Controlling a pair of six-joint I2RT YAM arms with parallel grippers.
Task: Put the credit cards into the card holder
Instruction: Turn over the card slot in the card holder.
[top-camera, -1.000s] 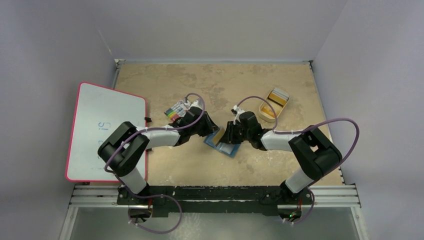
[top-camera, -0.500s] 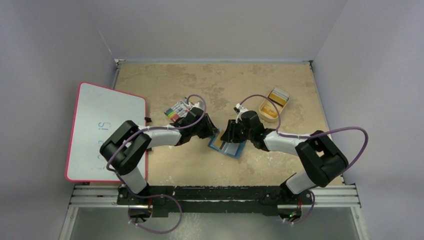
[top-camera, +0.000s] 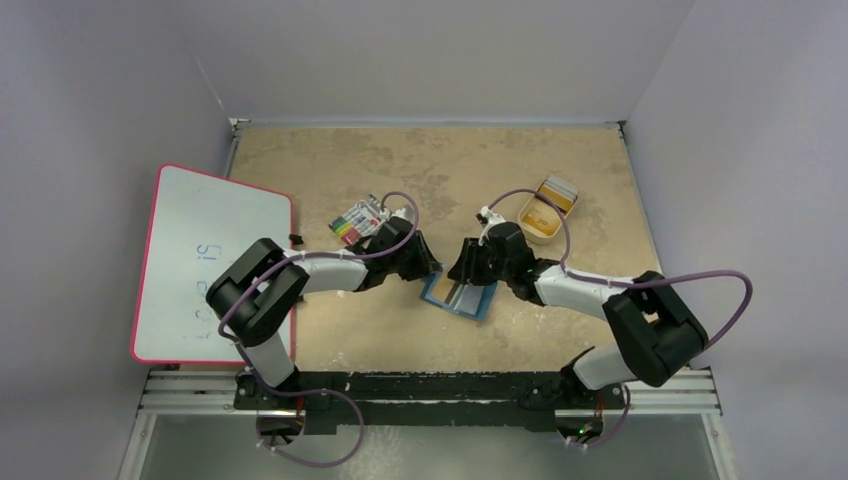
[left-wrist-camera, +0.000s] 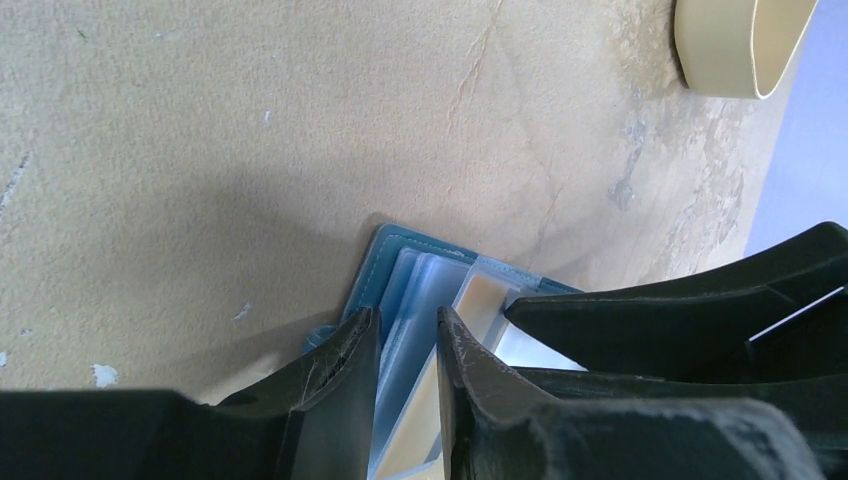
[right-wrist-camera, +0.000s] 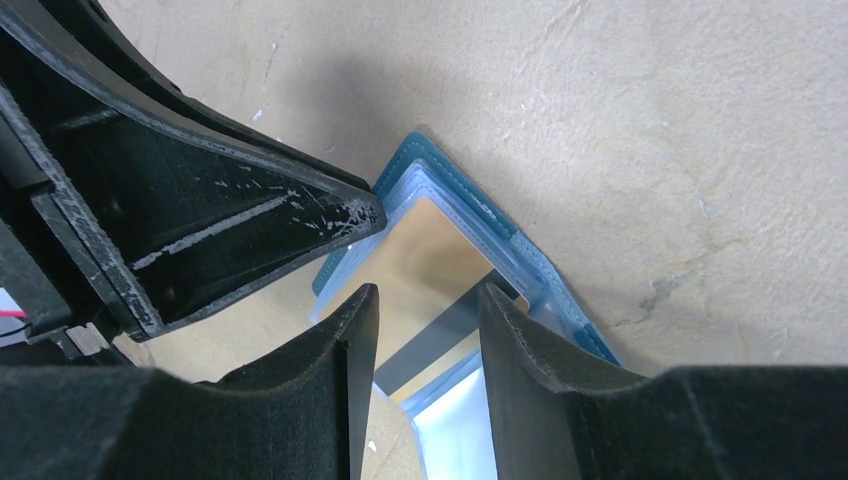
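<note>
The teal-blue card holder (top-camera: 476, 303) lies open on the table between both grippers. An orange-yellow credit card (right-wrist-camera: 432, 258) with a dark stripe lies on its light blue lining, partly under a clear pocket. My right gripper (top-camera: 466, 268) hovers just over that card with its jaws apart, and the card shows face-up in the gap. My left gripper (top-camera: 427, 270) is at the holder's left edge (left-wrist-camera: 384, 246), jaws a narrow gap apart over the pocket layers. More cards (top-camera: 541, 222) lie in the tan tray.
The shallow tan tray (top-camera: 556, 189) stands at the back right and shows in the left wrist view (left-wrist-camera: 735, 55). A flat pack with multicoloured stripes (top-camera: 352, 221) lies behind the left arm. A red-rimmed whiteboard (top-camera: 205, 262) lies at the far left.
The card holder has slid right and slightly nearer, and both grippers have moved with it. The orange card that stuck out at its upper left edge now lies over the lining.
</note>
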